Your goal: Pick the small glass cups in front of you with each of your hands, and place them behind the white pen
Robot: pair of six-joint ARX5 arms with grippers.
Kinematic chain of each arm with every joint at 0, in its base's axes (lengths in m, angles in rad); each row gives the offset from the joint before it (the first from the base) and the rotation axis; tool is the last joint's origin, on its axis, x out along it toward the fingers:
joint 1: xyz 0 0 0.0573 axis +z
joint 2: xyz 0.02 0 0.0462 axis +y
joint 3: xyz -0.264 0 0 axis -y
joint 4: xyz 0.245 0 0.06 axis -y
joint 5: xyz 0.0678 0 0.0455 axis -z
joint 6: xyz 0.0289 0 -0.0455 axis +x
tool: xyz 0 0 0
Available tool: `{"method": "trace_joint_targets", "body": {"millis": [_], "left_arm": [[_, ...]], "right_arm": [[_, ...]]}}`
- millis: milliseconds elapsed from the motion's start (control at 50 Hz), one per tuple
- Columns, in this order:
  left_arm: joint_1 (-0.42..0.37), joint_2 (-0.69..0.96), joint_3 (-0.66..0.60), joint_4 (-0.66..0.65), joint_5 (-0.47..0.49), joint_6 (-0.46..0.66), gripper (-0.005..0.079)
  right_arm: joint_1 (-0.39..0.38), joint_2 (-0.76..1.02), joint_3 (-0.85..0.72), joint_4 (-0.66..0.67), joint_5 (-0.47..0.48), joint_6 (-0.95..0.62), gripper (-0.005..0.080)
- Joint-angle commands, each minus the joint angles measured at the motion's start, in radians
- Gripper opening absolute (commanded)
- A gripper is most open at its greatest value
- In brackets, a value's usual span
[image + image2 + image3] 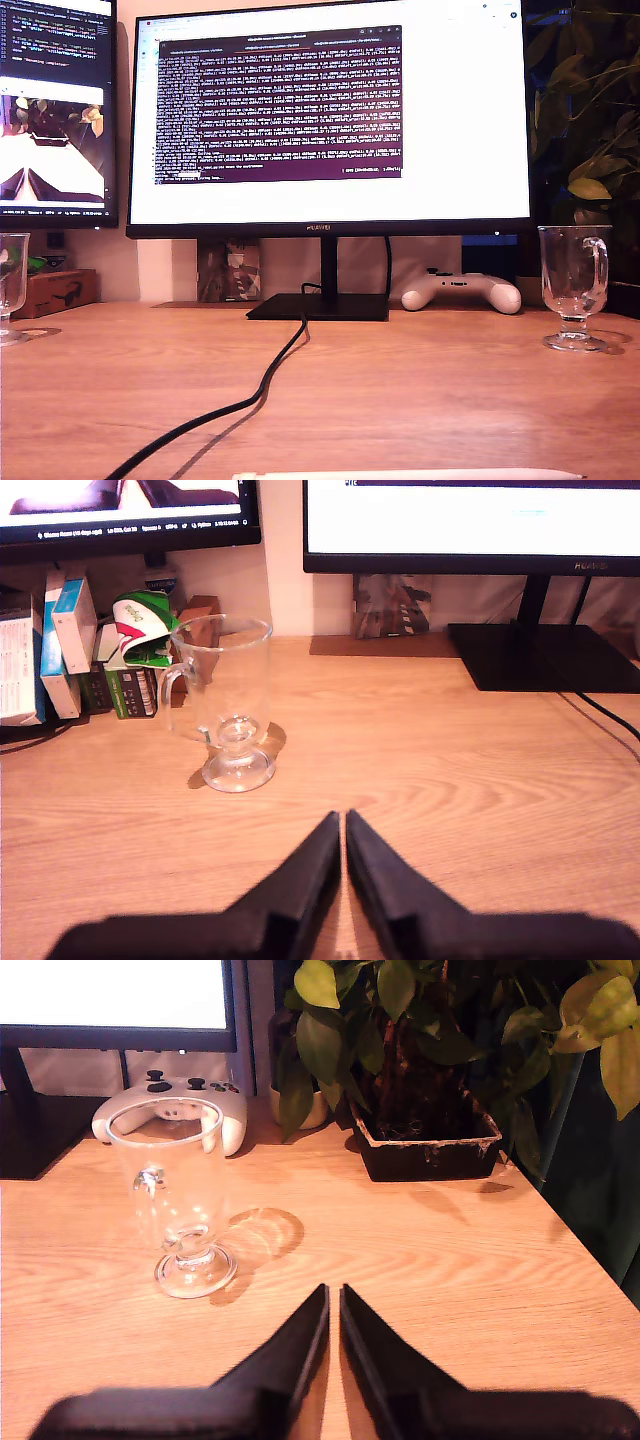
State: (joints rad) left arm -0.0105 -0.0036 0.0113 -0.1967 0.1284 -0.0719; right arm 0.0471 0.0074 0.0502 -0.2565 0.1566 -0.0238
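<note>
The wooden desk (pixel 420 390) is the biggest thing, and everything sits on it. The big monitor (pixel 330 120) stands at the back on its flat black stand (pixel 318 307). I will say where things are from that stand.

A black cable (pixel 262 380) runs from the stand toward the front of the desk. A leafy plant in a dark pot (pixel 425 1140) sits past the stand on the exterior view's right. A white game controller (pixel 462 292) lies just beside the stand on that same side.

One glass cup (pixel 574 285) stands upright further out past the controller. The other glass cup (pixel 225 702) stands upright well away from the stand on the exterior view's left, near some small boxes (pixel 60 645).

The white pen (pixel 410 474) lies flat far in front of the stand, at the near edge of the desk.

My first gripper (pixel 343 825) is pinched closed and holds nothing. The cup near the boxes is a little way from it.

My second gripper (pixel 334 1298) is pinched closed too, with nothing in it. The cup by the controller is near it, not touching.
</note>
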Motion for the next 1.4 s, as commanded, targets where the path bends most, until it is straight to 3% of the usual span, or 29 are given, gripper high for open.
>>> {"method": "trace_joint_targets", "body": {"millis": [0, 100, 200, 360, 420, 560, 700, 840, 900, 960, 1040, 1060, 1220, 1280, 1380], "left_arm": [[-0.002, -0.008, -0.035, -0.011, -0.002, -0.005, -0.0019], [-0.003, -0.008, -0.035, -0.01, 0.002, -0.015, -0.0018], [-0.003, -0.008, -0.035, -0.008, 0.039, -0.027, -0.0018], [-0.003, -0.008, -0.035, 0.093, 0.142, -0.225, -0.0019], [-0.003, -0.008, -0.035, 0.19, 0.206, -0.304, -0.0018], [-0.003, -0.008, -0.014, 0.403, 0.316, -0.366, -0.0018], [-0.003, 0.01, 0.092, 0.338, 0.35, -0.427, -0.0019], [-0.003, 0.113, 0.232, 0.171, 0.349, -0.396, -0.0019], [-0.003, 0.183, 0.3, 0.089, 0.346, -0.345, -0.0019], [-0.003, 0.263, 0.373, 0.003, 0.326, -0.215, -0.0019], [-0.003, 0.359, 0.459, -0.092, 0.265, -0.172, -0.0019], [-0.002, 0.383, 0.478, -0.109, 0.249, -0.101, -0.0019], [-0.002, 0.541, 0.586, -0.143, 0.184, -0.02, -0.0019], [-0.002, 0.592, 0.616, -0.137, 0.185, -0.015, -0.0019], [-0.002, 0.655, 0.653, -0.135, 0.186, -0.013, -0.0019]], "right_arm": [[-0.002, -0.006, -0.016, 0.007, -0.03, 0.132, -0.001], [-0.002, -0.006, -0.016, 0.012, -0.129, 0.32, -0.001], [-0.002, -0.006, -0.016, 0.013, -0.169, 0.388, -0.001], [0.0, -0.006, 0.022, 0.047, -0.334, 0.457, -0.001], [0.003, -0.006, 0.061, 0.056, -0.349, 0.478, -0.001], [0.006, 0.012, 0.194, 0.03, -0.368, 0.467, -0.001], [0.006, 0.129, 0.366, -0.133, -0.397, 0.457, -0.001], [0.006, 0.348, 0.56, -0.35, -0.42, 0.367, -0.001], [0.009, 0.458, 0.638, -0.418, -0.42, 0.311, -0.001], [0.016, 0.566, 0.716, -0.476, -0.42, 0.274, -0.001], [0.027, 0.697, 0.802, -0.512, -0.402, 0.247, -0.0011], [0.03, 0.729, 0.828, -0.52, -0.391, 0.243, -0.0011], [0.04, 0.966, 0.993, -0.616, -0.35, 0.229, -0.0008], [0.04, 1.059, 1.055, -0.676, -0.35, 0.229, 0.0057], [0.048, 1.197, 1.136, -0.755, -0.348, 0.235, 0.0341]]}}
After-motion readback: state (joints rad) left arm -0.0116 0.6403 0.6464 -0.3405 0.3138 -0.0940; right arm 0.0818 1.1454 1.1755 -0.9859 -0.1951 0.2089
